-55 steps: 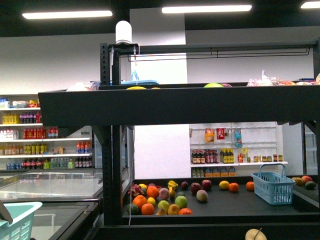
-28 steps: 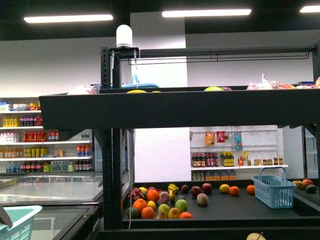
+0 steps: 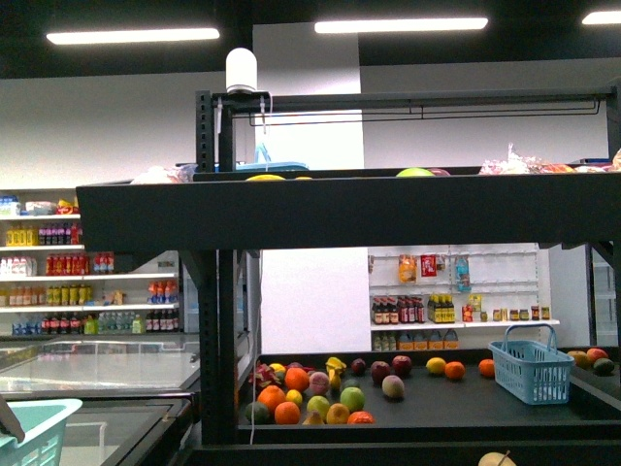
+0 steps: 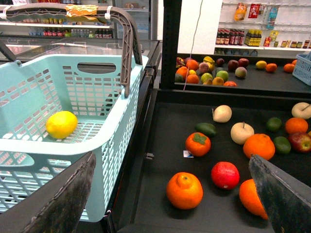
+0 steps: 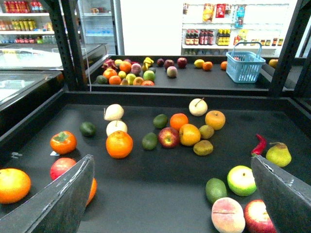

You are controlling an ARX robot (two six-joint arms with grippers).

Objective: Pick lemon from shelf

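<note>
Lemon [image 4: 61,124] in basket [image 4: 104,141], beside open left gripper [image 4: 170,194].

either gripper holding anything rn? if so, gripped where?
Nothing is held. The left gripper and right gripper both stand open over the shelf, with empty space between the fingers. The lemon lies in the light green basket.

The left gripper [image 4: 172,194] and the right gripper [image 5: 172,194] both have their jaws wide apart (nothing is between them).
</note>
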